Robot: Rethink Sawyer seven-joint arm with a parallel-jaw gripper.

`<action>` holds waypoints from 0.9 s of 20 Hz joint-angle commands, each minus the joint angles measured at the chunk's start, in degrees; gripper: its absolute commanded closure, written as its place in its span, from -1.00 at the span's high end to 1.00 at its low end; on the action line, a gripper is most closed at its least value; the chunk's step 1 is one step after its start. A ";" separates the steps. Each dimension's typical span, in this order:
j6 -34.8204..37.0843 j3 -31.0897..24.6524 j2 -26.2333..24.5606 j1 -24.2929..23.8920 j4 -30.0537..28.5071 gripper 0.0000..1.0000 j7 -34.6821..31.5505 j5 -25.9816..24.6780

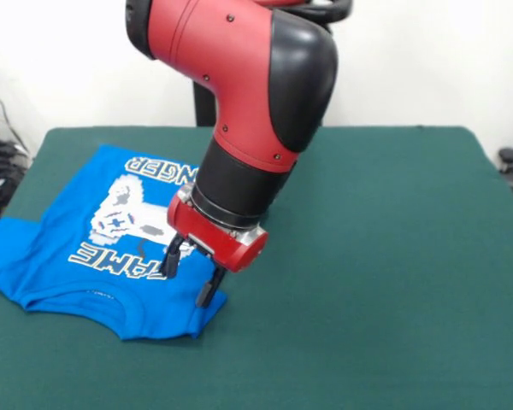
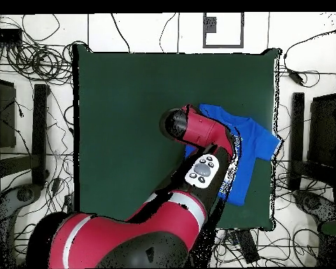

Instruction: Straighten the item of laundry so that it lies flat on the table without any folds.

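Hovering spread-jawed, the gripper [image 1: 191,273] grasps nothing — fingertips at the blue T-shirt's [image 1: 77,256] sleeve.

**Surfaces: soft cloth below, glossy shell above**

Tabletop [image 1: 393,256]: dark green, matt, felt-like nap, no shine in either view.
T-shirt [image 1: 60,256]: bright blue knit cloth, matt, soft; rumpled along the edges. Print [image 1: 124,213] in white and grey looks flat and slightly smoother than the fabric around it.
Arm [image 1: 239,60]: red shell is smooth, glossy, plastic-looking, with soft highlights; black sections are smooth and semi-gloss.
End effector [image 1: 191,273]: red glossy housing with a silvery, metallic-looking ring above it; fingers [image 1: 209,289] are black, matt, hard-looking. Pad texture too small to tell.
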State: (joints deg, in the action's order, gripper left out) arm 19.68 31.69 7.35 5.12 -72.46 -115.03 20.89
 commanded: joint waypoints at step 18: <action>4.14 -4.14 -1.65 2.55 1.62 1.00 -13.99 3.63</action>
State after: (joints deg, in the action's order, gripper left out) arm 19.69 31.69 7.29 5.99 -72.26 -115.03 21.23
